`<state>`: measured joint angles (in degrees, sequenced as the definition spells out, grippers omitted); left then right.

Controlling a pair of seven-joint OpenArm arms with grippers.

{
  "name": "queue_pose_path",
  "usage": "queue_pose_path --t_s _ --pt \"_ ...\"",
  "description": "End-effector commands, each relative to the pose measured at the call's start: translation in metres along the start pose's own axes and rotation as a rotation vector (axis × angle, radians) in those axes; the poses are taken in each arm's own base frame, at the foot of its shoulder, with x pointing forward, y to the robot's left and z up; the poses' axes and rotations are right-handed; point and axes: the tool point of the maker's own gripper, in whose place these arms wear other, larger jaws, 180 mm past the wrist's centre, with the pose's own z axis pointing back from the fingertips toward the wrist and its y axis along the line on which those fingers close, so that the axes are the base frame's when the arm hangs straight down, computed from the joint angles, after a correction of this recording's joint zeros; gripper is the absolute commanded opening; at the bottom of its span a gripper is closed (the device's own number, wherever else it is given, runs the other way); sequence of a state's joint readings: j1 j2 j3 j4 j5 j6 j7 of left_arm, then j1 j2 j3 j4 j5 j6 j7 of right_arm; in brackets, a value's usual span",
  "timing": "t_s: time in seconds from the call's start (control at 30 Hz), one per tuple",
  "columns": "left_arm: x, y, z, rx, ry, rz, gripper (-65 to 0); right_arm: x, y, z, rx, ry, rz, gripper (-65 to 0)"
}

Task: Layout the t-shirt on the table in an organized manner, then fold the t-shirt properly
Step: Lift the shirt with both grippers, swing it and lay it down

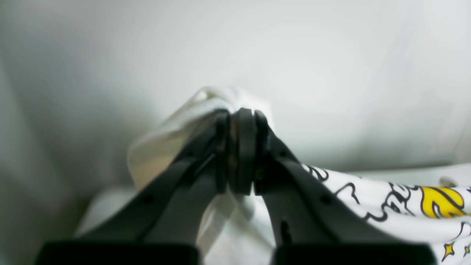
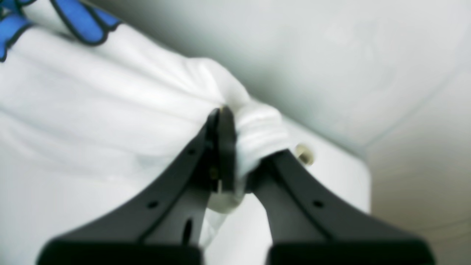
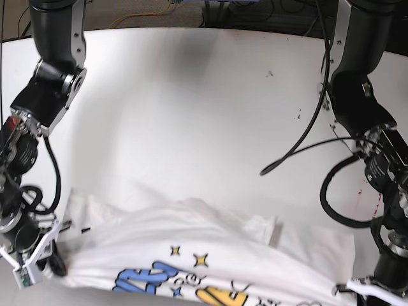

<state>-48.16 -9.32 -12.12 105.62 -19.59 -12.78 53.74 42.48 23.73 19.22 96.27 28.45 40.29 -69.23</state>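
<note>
The white t-shirt [image 3: 210,245] is held stretched in the air above the near edge of the white table [image 3: 191,95], print side up, with blue and yellow letters and stars showing. My right gripper [image 2: 235,147] is shut on a bunched edge of the t-shirt [image 2: 92,103]; in the base view it is at the shirt's left end [image 3: 54,261]. My left gripper [image 1: 241,147] is shut on a fold of the t-shirt [image 1: 386,198]; in the base view it is at the shirt's right end [image 3: 349,290]. The shirt's lower part is cut off by the frame.
A black cable [image 3: 299,143] hangs from the right-hand arm over the table. Small red marks [image 3: 360,188] sit near the table's right edge. A round grommet hole [image 2: 304,154] shows beside my right gripper, close to the table's rounded edge [image 2: 362,173].
</note>
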Motion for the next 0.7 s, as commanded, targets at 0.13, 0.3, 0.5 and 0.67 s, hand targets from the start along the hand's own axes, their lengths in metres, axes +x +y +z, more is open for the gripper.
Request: queue_pose_path --t_s 0.13,0.3,0.5,0.67 --pt "0.117 0.009 -0.007 0.033 -0.237 -0.059 -64.0 0.093 -0.061 0.024 -0.097 -0.15 0.049 -65.0" --pt "0.144 0.019 -0.013 0.044 -0.249 -0.045 -60.7 0.121 -0.08 0.037 -0.138 -0.157 0.106 -65.0" --pt "0.123 0.038 -0.009 0.083 -0.152 -0.028 -62.5 0.104 -0.087 0.039 -0.15 -0.097 0.112 -65.0" --pt "0.073 0.045 0.002 0.113 -0.065 -0.017 -64.0 0.05 -0.085 0.033 -0.144 0.019 0.083 -65.0"
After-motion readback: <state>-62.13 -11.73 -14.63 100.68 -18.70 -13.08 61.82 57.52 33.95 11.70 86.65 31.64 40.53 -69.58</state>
